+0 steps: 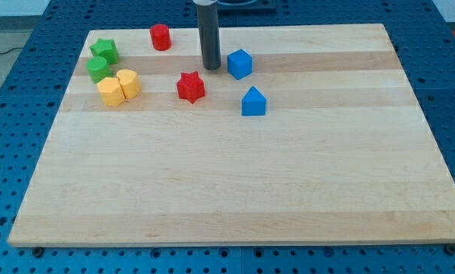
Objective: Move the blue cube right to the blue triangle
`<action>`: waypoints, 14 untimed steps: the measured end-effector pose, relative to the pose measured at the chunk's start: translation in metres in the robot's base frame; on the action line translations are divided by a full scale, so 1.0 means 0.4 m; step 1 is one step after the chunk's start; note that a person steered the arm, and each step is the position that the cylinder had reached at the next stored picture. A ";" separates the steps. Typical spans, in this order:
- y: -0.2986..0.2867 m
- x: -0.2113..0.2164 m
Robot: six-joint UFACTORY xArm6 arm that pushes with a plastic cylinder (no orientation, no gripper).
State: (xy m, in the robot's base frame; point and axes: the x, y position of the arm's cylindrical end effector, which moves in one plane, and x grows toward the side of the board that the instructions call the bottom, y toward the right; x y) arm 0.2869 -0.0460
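Observation:
The blue cube (240,64) sits on the wooden board (235,175) near the view's top, a little right of centre. The blue triangle block (253,102) lies just below it and slightly to the right, apart from it. My tip (211,68) is the lower end of the dark rod coming down from the view's top. It stands just left of the blue cube, with a small gap, and above and right of the red star block (190,87).
A red cylinder (160,36) stands near the top left. Two green blocks (103,50) (99,69) and two yellow blocks (111,91) (128,82) cluster at the left. The board lies on a blue perforated table (30,114).

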 end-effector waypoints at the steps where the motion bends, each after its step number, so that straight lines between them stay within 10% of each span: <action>1: 0.106 -0.037; 4: 0.266 0.193; 9: 0.132 0.127; 14: 0.199 0.287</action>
State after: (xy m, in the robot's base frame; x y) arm 0.4018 0.0335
